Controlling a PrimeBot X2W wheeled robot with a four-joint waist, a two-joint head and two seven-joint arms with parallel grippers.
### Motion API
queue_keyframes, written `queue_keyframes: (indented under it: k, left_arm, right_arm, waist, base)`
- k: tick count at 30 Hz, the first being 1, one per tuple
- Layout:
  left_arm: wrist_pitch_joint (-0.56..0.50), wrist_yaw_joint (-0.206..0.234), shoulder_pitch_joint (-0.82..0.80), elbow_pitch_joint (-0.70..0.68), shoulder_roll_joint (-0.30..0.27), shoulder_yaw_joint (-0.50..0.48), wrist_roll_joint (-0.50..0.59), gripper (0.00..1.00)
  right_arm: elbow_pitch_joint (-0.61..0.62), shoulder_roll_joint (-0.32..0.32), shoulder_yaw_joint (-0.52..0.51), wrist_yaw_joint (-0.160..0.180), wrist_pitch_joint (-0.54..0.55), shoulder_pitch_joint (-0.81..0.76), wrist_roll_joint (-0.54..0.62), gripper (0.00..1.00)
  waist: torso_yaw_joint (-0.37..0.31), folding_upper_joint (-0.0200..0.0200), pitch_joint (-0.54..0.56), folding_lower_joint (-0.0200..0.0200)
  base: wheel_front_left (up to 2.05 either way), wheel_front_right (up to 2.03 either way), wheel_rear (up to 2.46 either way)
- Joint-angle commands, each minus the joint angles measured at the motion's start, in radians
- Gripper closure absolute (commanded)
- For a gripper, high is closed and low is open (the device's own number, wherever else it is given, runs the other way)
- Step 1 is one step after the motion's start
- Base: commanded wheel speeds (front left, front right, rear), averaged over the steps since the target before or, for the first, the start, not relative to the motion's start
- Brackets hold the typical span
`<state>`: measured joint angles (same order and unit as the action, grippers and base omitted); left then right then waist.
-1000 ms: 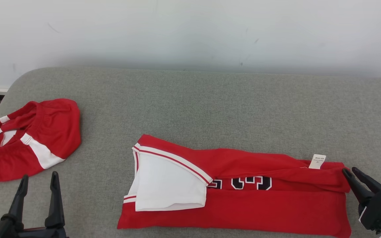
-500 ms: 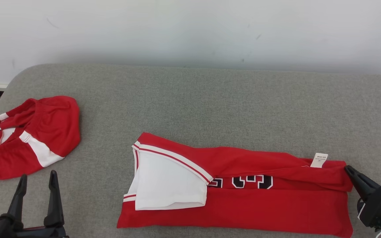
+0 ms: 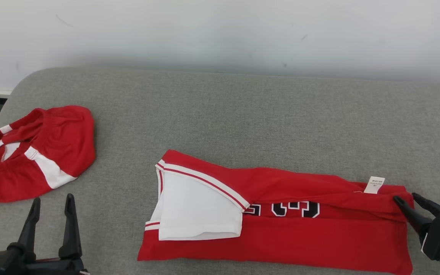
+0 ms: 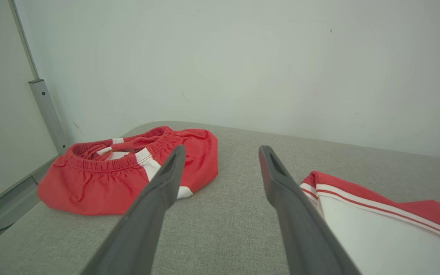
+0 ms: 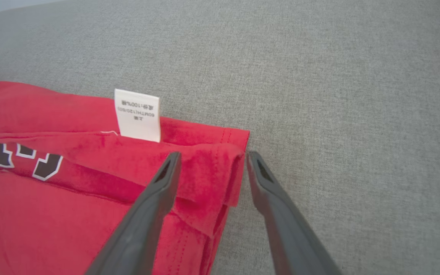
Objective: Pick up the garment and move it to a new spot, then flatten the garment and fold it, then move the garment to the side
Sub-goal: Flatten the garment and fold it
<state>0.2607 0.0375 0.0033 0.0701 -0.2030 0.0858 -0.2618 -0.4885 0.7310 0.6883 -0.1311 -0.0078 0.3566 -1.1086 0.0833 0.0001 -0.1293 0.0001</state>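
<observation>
On grey woven upholstered surface (image 3: pixel 243 114), toward its near edge: one red jersey garment (image 3: pixel 281 240), with white side panel (image 3: pixel 197 210) edged in red-and-white striped trim and black outlined numerals (image 3: pixel 294 209).

Condition: laid as a long narrow band. The far long edge is turned over toward the near one, half covering the numerals. White panel end lies to the robot's left, hem end to its right. Judged partway through folding. A band this shape would suit a crosswise fold next, which would account for the attendance at the hem end.

Attached: small white printed care label (image 5: pixel 138 114), standing up from the far seam close to the hem corner.

Item: right gripper (image 5: pixel 213 156), two long dark fingers, at the hem corner. Jaws spread well apart, one finger over the red cloth, the other just off its edge above the grey surface. The turned-over corner lies between them, unpinched. Nothing held.

Item: left gripper (image 4: pixel 222 149), held well above the grey surface, well apart from the jersey. Jaws at full spread, empty, apparently parked until needed.

Item, not in hand: second red garment with elastic waistband and white patches (image 3: pixel 33 160), bunched at far left.
</observation>
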Motion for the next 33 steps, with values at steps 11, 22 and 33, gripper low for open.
queue_keyframes:
  k: [11,22,33]
  left_arm:
    - [0.006,-0.01,-0.02,0.01,0.004,-0.01,-0.001,0.0]
    - [0.006,-0.015,-0.023,0.004,0.003,-0.023,0.005,0.0]
    - [0.006,-0.022,-0.032,0.013,0.005,-0.025,0.008,0.0]
  right_arm:
    - [0.033,0.012,-0.022,0.001,-0.017,0.016,0.003,1.0]
    - [0.187,0.086,-0.007,0.001,-0.066,-0.071,-0.059,1.0]
    - [0.257,0.13,0.037,0.001,-0.058,-0.125,-0.102,1.0]
  waist:
    - [0.012,-0.0001,-0.01,-0.0001]
    - [-0.025,-0.0001,-0.019,-0.0001]
    - [-0.047,-0.0001,-0.021,-0.0001]
  base:
    - [0.0,0.0,0.0]
    - [0.0,0.0,0.0]
    - [0.0,0.0,0.0]
